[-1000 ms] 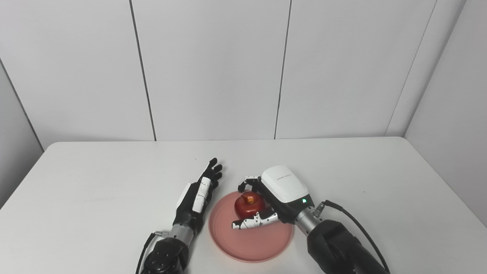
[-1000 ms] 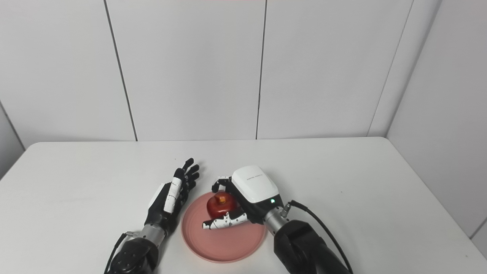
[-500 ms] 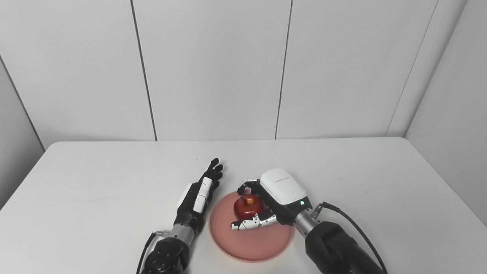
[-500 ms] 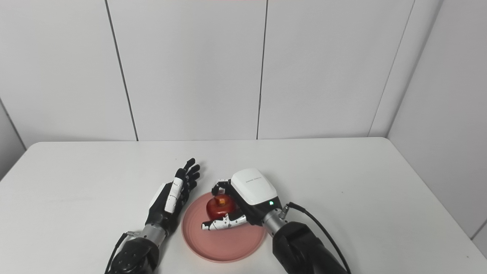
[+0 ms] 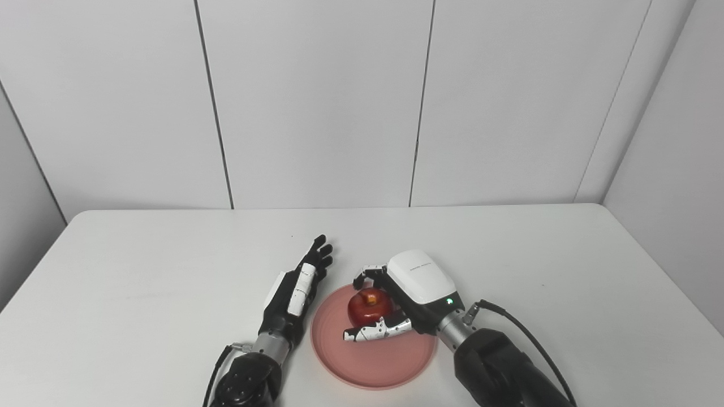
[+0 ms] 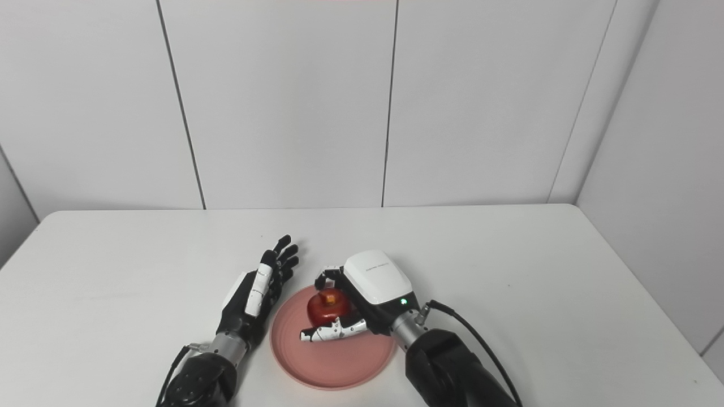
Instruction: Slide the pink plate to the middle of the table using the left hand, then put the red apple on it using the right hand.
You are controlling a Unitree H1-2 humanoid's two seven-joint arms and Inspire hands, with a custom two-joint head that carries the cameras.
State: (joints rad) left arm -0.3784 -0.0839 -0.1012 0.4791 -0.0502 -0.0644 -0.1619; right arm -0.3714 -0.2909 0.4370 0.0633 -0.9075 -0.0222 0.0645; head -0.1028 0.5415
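White table [image 5: 509, 249], rounded corners, backed by pale wall panels [image 5: 317, 102] on the far side and the right.

Pink plate [image 5: 373, 364] flat on the table close to the near edge, roughly midway between left and right edges. Far part of the plate covered by apple and fingers; near part bare.

Right arm [image 5: 498, 367] in from the near edge at the right of the plate, dark forearm with black cable [image 5: 526, 325] looping along its right side. Right hand [image 5: 416, 285] over the plate's far right portion, white back shell up, small green light lit near the wrist. Fingers curled around the far side of the apple, thumb [image 5: 376, 330] lying across its near side, low over the plate. Wrapped closely about the apple; firm contact on every side not certain from these views.

Left arm [image 5: 249, 379] in from the near edge at the left of the plate. Left hand [image 6: 254, 291] just beside the plate's left rim, stretched toward the far edge, fingers straight and slightly spread, holding nothing. Touching the rim or only alongside: cannot tell.

Red apple [image 6: 325, 305] on the far half of the plate, upright, stem hollow with a yellow-orange patch facing up. Bottom appears to sit on the plate surface.
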